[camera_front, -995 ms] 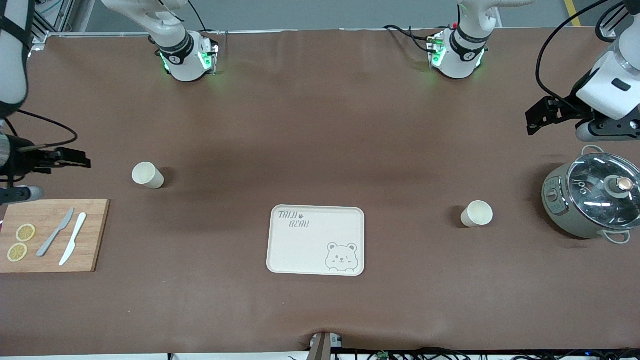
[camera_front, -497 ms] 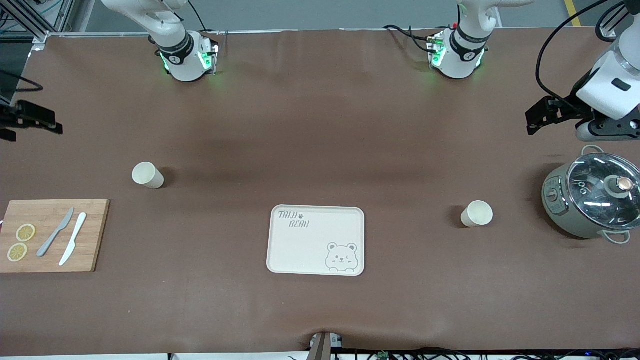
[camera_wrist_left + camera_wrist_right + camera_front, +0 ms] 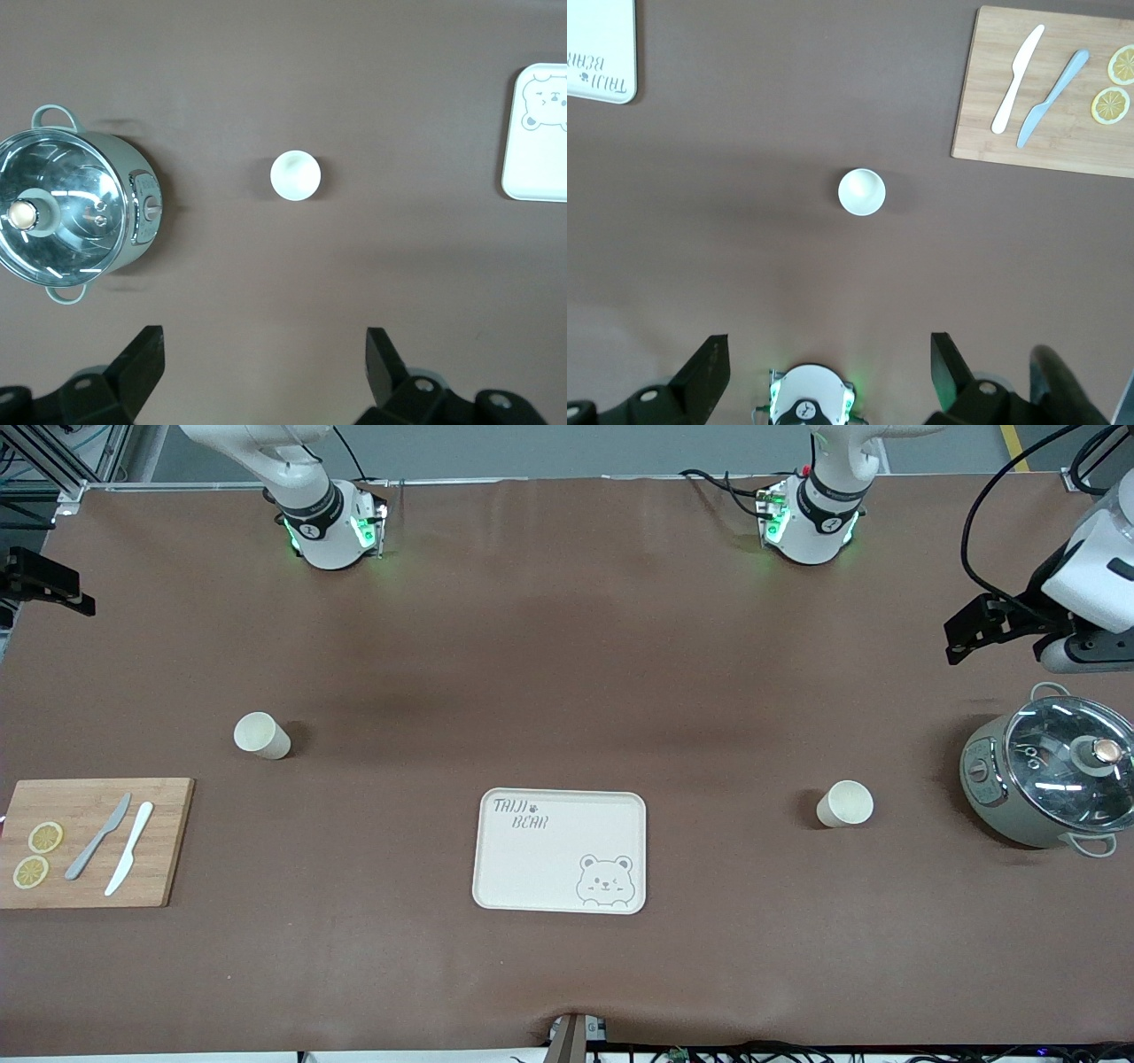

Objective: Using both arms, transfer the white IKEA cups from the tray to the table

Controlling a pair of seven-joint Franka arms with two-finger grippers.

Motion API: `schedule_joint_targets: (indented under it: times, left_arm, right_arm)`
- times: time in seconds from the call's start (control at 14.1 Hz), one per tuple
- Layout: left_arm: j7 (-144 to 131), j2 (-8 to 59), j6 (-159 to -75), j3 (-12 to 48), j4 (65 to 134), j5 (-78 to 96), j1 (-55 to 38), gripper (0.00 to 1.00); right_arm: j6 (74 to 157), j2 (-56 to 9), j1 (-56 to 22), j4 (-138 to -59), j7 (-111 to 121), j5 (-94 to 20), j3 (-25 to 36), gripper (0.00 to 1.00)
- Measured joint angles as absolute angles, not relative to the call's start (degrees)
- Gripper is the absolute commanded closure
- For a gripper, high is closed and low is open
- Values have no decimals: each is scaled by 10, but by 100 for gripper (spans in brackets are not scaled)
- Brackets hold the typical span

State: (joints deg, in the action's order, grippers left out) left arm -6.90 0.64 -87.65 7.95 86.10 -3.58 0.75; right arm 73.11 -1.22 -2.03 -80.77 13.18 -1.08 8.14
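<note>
On the brown counter (image 3: 567,691), nearest the front camera lies the bear-printed tray (image 3: 560,850), with the wooden cutting board (image 3: 89,841) carrying two knives (image 3: 113,847) and lemon slices (image 3: 35,854) at the right arm's end. One white cup (image 3: 845,804) stands upright between the tray and the grey-green pot (image 3: 1045,779) toward the left arm's end, and the other white cup (image 3: 260,735) stands a little farther from the camera, beside the board. The left claw (image 3: 266,363) hangs spread wide and empty over the counter near the pot, and the right claw (image 3: 828,372) hangs released and empty, high over the right arm's end, with its cup on the counter below
</note>
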Motion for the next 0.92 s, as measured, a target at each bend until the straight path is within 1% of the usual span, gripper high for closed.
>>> schedule_joint_targets:
  times: [0.14,0.28,0.5,0.71,0.92]
  left_arm:
    - [-45,6,-877,79,860,-36,17,0]
    - [-28,6,-876,79,860,-21,34,0]
    - [-22,3,-860,79,860,8,67,0]
    - [-23,-12,-855,81,861,10,71,0]
    - [-25,-37,-875,94,888,10,70,0]
  right_arm:
    - [754,14,-19,-853,132,-11,82,0]
    - [766,22,-16,-878,131,-10,82,0]
    - [771,22,-4,-891,131,-10,83,0]
    - [774,23,1,-893,131,-10,83,0]
    - [795,23,2,-893,131,-10,82,0]
